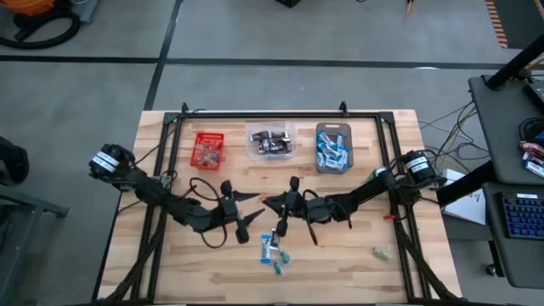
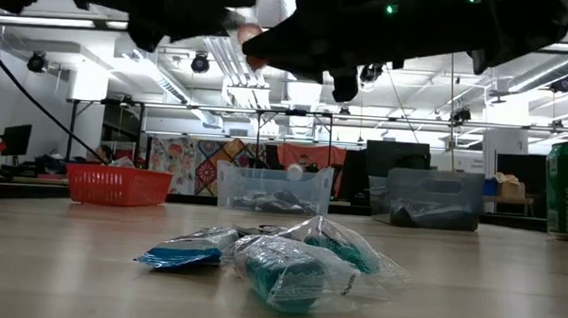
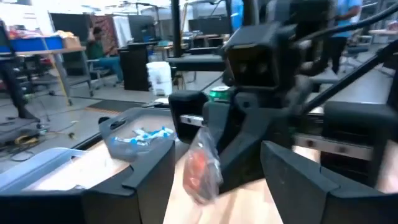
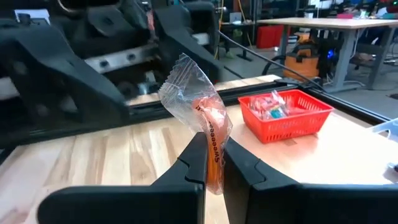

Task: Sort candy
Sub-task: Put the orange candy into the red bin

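My right gripper (image 4: 212,149) is above the table's middle (image 1: 269,202), shut on a red candy in a clear wrapper (image 4: 202,102). My left gripper (image 3: 217,186) faces it from the left (image 1: 252,212), open. In the left wrist view its fingers stand wide on either side of that candy (image 3: 200,168) without touching it. A blue-and-white candy (image 1: 269,247) and teal-green ones (image 1: 280,265) lie flat in a small heap near the front edge; the low view shows them close up (image 2: 286,269). One more green candy (image 1: 380,252) lies to the right. My right gripper pinches the red candy between its two fingers by one end of the wrapper (image 4: 214,158). The fingers come in level from the table's right. The candy is lifted clear of the table, and the rest of the wrapper (image 4: 186,81) sticks out past the fingertips toward the left gripper.
Three bins stand in a row along the far side: a red one (image 1: 208,149), a clear one with dark candies (image 1: 271,141) and a grey one with blue-and-white candies (image 1: 333,146). A dark frame rail (image 1: 255,114) runs behind them. Bare wood lies front left (image 1: 178,263).
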{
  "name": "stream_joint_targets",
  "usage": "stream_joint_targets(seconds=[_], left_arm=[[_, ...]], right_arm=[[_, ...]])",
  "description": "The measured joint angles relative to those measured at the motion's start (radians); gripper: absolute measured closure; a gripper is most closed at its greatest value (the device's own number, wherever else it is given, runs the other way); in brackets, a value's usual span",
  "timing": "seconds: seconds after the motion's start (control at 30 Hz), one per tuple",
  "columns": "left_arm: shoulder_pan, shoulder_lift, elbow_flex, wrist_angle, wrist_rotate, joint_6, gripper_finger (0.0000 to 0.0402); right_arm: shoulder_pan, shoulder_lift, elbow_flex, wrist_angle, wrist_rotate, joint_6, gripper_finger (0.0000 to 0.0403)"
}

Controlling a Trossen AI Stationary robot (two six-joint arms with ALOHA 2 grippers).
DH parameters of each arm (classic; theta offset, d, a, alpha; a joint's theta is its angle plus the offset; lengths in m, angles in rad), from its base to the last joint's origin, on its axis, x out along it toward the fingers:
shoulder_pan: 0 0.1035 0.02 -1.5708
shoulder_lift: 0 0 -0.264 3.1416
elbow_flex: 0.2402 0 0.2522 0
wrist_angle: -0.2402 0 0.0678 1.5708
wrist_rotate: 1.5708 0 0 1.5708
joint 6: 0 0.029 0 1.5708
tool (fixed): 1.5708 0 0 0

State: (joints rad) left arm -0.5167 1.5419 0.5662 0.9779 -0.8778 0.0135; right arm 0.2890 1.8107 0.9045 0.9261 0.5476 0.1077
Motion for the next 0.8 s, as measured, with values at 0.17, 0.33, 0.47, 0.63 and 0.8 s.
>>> stream_joint_targets(seconds=[0.17,0.33,0.47,0.63,0.8], left_arm=[[0.015,0.036,0.021,0.019,-0.003,0.017,0.0213],[0.015,0.043,0.03,0.052,-0.032,0.05,0.0293],[0.016,0.036,0.027,0.048,-0.032,0.05,0.038],[0.017,0.006,0.027,0.034,-0.031,0.086,0.039],[0.019,-0.122,0.028,-0.232,-0.202,0.103,0.0399]], right_arm=[[0.001,0.0,0.025,-0.02,-0.004,-0.012,0.0385],[0.001,0.0,0.026,-0.032,-0.005,0.008,0.0385],[0.001,0.0,0.026,-0.031,-0.006,0.024,0.0371],[0.001,-0.002,0.026,-0.038,-0.024,0.049,0.0314],[0.001,-0.053,0.026,-0.141,0.077,0.118,0.0252]])
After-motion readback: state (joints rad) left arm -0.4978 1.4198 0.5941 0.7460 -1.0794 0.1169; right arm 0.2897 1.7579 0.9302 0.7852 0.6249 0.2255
